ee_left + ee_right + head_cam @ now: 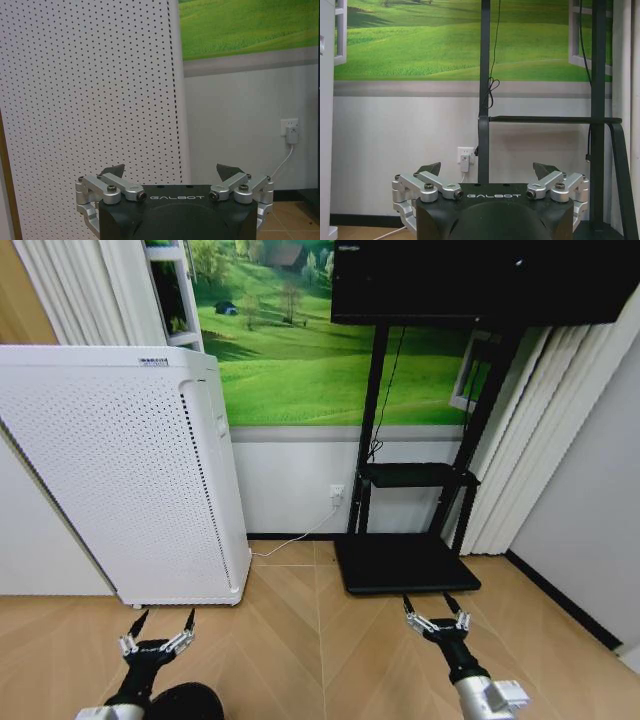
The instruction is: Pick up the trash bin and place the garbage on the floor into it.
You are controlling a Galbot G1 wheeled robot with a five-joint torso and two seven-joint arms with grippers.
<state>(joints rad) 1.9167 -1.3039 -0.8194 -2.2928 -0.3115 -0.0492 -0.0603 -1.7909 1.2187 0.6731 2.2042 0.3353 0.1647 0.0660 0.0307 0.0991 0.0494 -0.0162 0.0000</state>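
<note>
Trash bin (185, 702), a black round shape, sits low beside the left gripper (160, 626), whose fingers are spread with nothing between them, just in front of the white perforated appliance (130, 470). Right gripper (437, 614), also spread, hovers over the floor (320, 640) near the black stand (405, 562).

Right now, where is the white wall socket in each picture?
Head view: the socket sits low on the wall, between the white appliance and the black stand.
Left wrist view: beyond the open left end effector, beside the appliance.
Right wrist view: beyond the open right end effector, next to the stand's post.
Shared landmark: the meadow picture higher on the same wall.
</note>
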